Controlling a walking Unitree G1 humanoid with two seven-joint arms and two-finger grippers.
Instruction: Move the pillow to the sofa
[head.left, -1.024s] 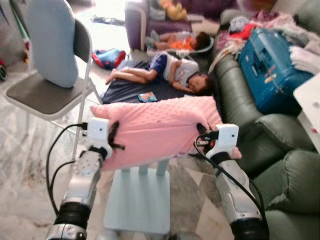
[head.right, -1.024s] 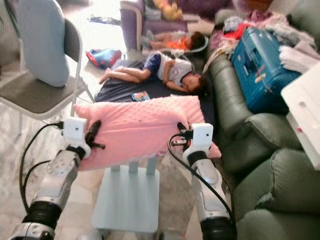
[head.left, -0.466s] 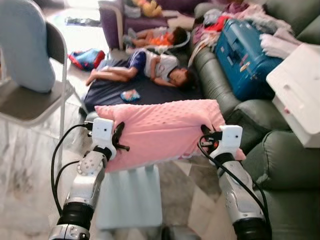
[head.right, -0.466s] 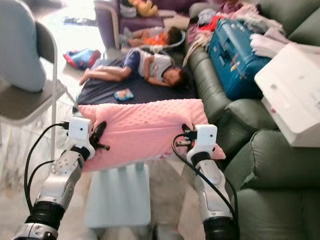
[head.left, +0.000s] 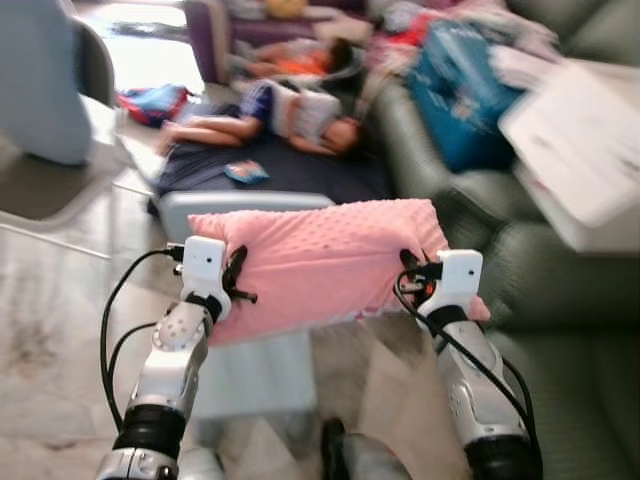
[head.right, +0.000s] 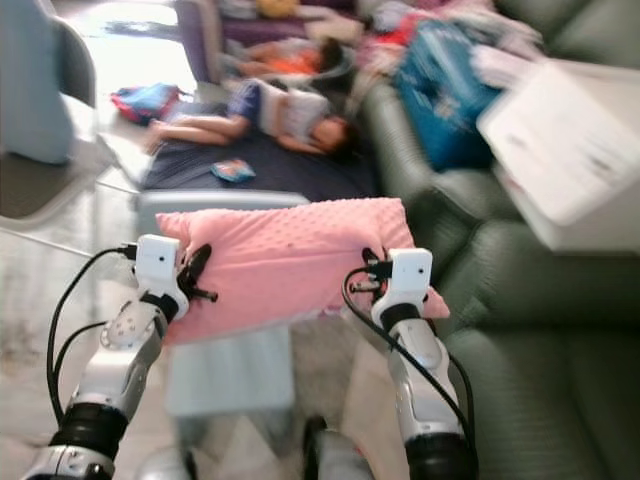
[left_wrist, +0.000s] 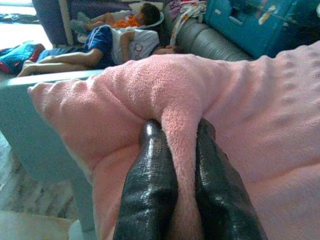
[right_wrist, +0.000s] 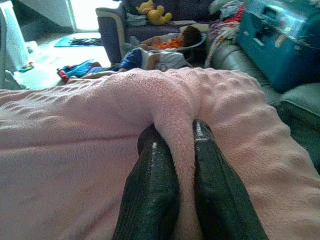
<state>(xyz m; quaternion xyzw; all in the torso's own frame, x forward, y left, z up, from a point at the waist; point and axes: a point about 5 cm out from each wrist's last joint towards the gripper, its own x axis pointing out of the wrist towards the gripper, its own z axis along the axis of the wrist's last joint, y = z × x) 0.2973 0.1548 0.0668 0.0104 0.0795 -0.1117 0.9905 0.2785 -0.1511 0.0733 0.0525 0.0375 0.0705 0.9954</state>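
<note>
Pink dotted pillow (head.left: 320, 260); green sofa (head.left: 560, 290)

Both eye views were smeared by motion, so the sofa (head.left: 560, 300) and the white box (head.left: 580, 150) on it lacked detail. The pillow (head.left: 320, 265) hid most of the pale blue stool (head.left: 250, 370). The chair (head.left: 50, 180) ran off the frame's edge.

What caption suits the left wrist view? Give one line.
Two black fingers pinch a fold of the pink pillow, with people lying beyond.
</note>
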